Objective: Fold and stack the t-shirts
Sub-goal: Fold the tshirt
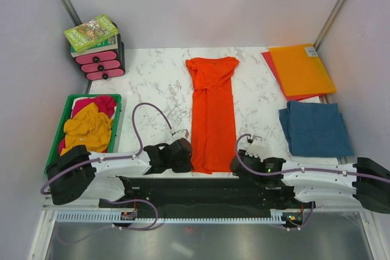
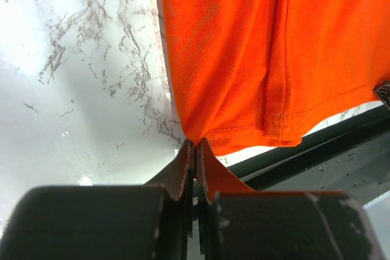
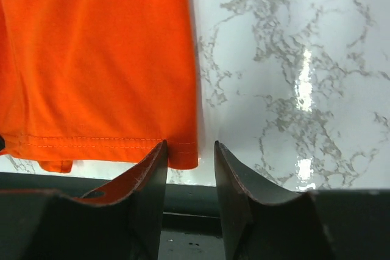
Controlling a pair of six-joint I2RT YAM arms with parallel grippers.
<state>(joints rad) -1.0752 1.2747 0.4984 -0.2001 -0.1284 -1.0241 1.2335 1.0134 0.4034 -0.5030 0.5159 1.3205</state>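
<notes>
The orange t-shirt (image 1: 212, 114) lies folded into a long narrow strip down the centre of the marble table (image 1: 152, 83), hem at the near edge. The left gripper (image 2: 195, 150) is clamped on the hem's left corner. The right gripper (image 3: 190, 150) has its jaws apart, straddling the right corner.

Orange t-shirt (image 1: 212, 114) flat, folded lengthwise

The orange t-shirt (image 1: 212, 120) is matt, finely knit cloth (double-stitched at the hem), and the teal t-shirt (image 1: 315, 127) looks equally soft. The table (image 1: 152, 83) is glossy, smooth, marble-patterned; the far-right orange folder (image 1: 301, 68) is shiny plastic.
</notes>
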